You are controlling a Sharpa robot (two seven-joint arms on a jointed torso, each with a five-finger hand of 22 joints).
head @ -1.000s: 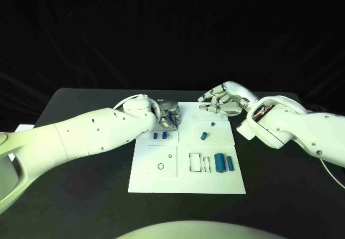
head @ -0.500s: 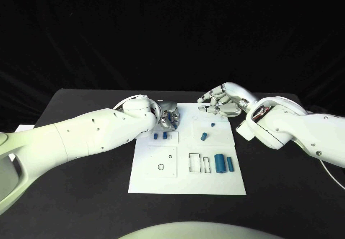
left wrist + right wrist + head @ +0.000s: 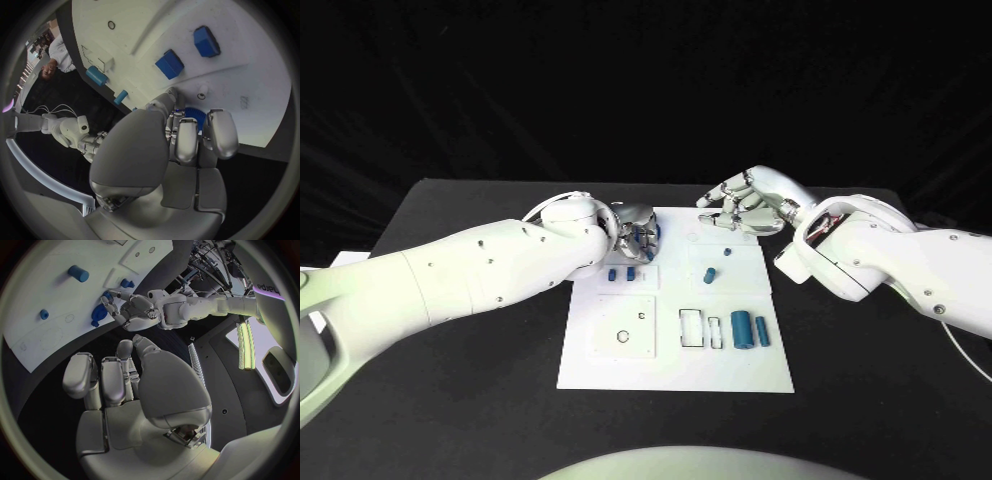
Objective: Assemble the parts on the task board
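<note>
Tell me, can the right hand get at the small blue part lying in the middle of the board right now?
Probably yes. The right hand hovers at the task board's far edge with nothing in it. The small blue part lies bare, nothing over it. The left hand works farther left, clear of that path.

Partial dark lettering on a white curved panel (image 3: pixel 270 287) beside a glowing pink strip in the right wrist view, cut off and too distorted to read with certainty, no legible print on the white rectangular task board (image 3: pixel 733 365)
</note>
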